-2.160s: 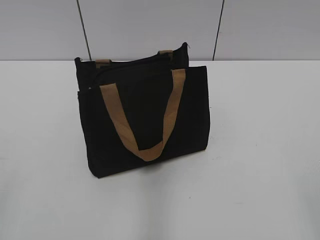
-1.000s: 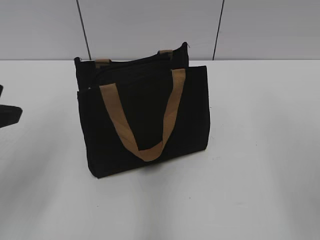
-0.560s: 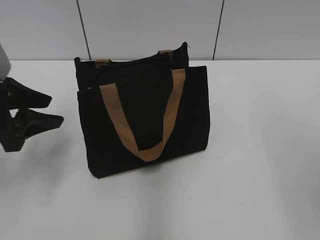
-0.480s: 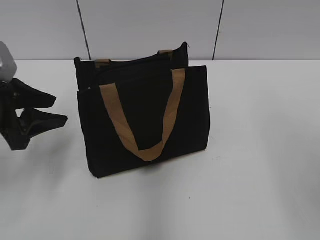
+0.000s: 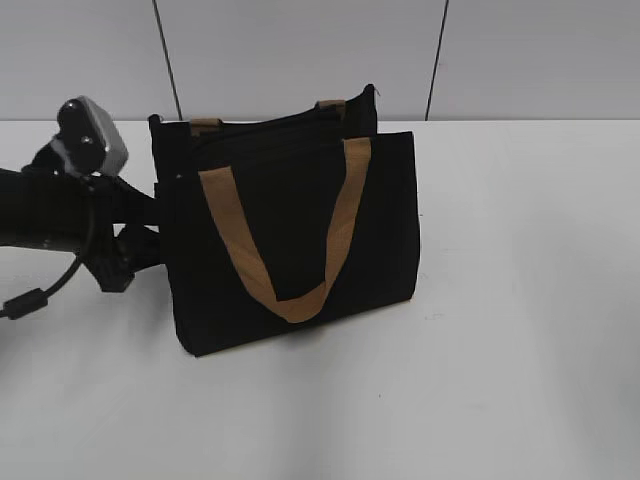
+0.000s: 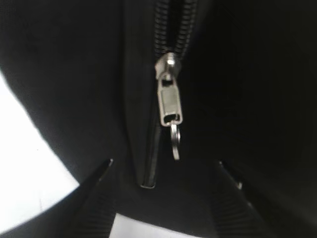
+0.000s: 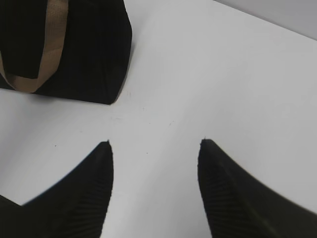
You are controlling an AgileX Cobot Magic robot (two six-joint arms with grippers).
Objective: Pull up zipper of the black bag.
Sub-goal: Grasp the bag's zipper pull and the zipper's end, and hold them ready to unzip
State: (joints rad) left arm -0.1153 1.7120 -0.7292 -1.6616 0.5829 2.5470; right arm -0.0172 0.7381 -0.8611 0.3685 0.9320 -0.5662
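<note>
The black bag (image 5: pixel 290 230) stands upright on the white table, with tan handles (image 5: pixel 240 250). My left gripper (image 5: pixel 150 232) is at the bag's left end, open, its fingers (image 6: pixel 163 163) on either side of the end seam without gripping. The left wrist view shows the bag's zipper (image 6: pixel 171 25) close up, with its silvery metal pull (image 6: pixel 169 101) hanging just ahead of the fingertips. My right gripper (image 7: pixel 154 144) is open and empty above bare table, to the right of the bag's lower corner (image 7: pixel 89 49). It is out of the exterior view.
The white table (image 5: pixel 500 350) stretches to the right of and in front of the bag. A grey panelled wall (image 5: pixel 300 50) stands behind it. The left arm's cable (image 5: pixel 40 295) hangs at the left edge.
My left arm has come in from the left edge and moved right up to the bag's left end. The bag has not moved.
</note>
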